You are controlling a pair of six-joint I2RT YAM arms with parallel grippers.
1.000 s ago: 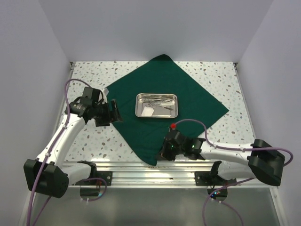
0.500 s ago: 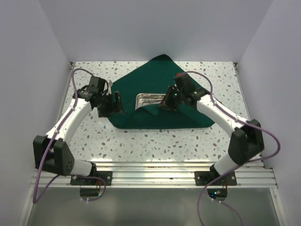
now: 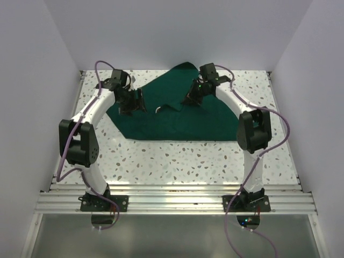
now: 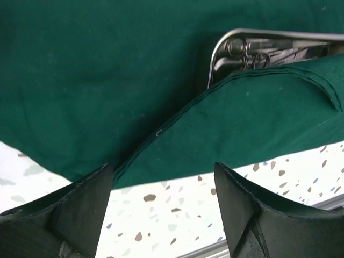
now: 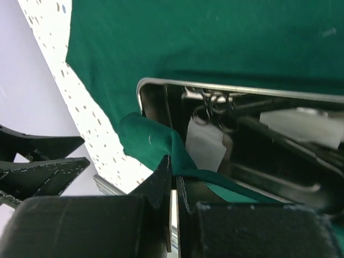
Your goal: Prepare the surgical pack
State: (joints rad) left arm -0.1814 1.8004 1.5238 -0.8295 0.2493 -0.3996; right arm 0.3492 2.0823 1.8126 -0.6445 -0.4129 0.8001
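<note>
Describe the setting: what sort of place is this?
Probably a robotics lab test cell, not a real operating room: plain pale enclosure walls, a speckled tabletop, an aluminium mounting rail at its near edge.

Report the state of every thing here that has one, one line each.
drape: near part folded up over the tray
tray: mostly covered by the drape, one end showing
instruments: lying in the tray
gauze: lying in the tray by the instruments
left hand: open, holding nothing, over the drape's edge
right hand: shut on the drape's fold
</note>
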